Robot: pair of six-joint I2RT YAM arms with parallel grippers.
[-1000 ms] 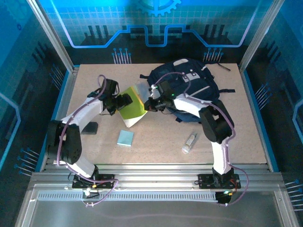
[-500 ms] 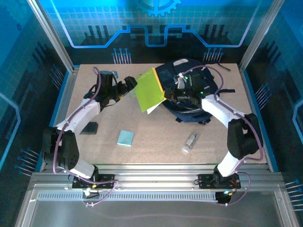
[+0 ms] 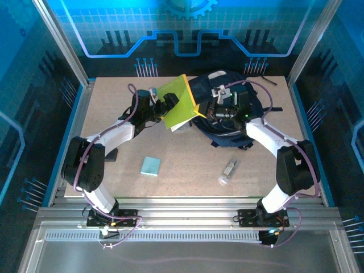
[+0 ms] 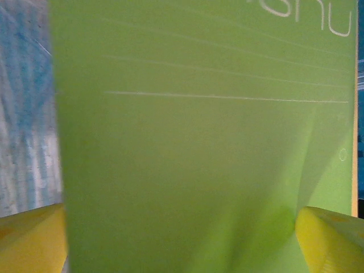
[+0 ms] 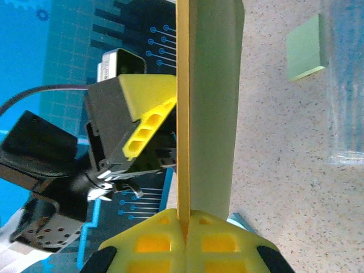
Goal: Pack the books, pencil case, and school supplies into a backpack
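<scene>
Arms meet at the backpack's [image 3: 202, 90] left edge, so start there. Your left arm runs from its base up and across the table [image 3: 187, 187], elbow high, forearm slanting toward the backpack. The left gripper [image 3: 168, 106] stops just left of the backpack with its jaws spread wide. In the left wrist view the yellow fingers [image 4: 34, 239] sit at the two bottom corners with the lime-green cover between them, so nothing is pinched. From the right wrist view one of those fingers lies close against the books' side. You cannot tell whether it touches.

The books [image 3: 179, 101] are tilted up off the table at the backpack's left edge. The green cover faces the left arm, and an orange-yellow edge lies toward the backpack.

Your right arm rises from its base, bends at a high elbow to the right of the backpack, then reaches back leftward over the bag. The right gripper [image 5: 185, 224] is clamped tight on the books' thin edge and holds them.

Left of the backpack, past the books, the block [image 5: 306, 54] and the pencil case [image 5: 344, 85] lie on the table. The pad [image 3: 151, 165] lies flat on the backpack's near-left side, well apart from it. The tube [image 3: 228, 171] lies on the backpack's near side, under the right forearm's line but apart from it. The right arm and its cables cover much of the backpack's top.
</scene>
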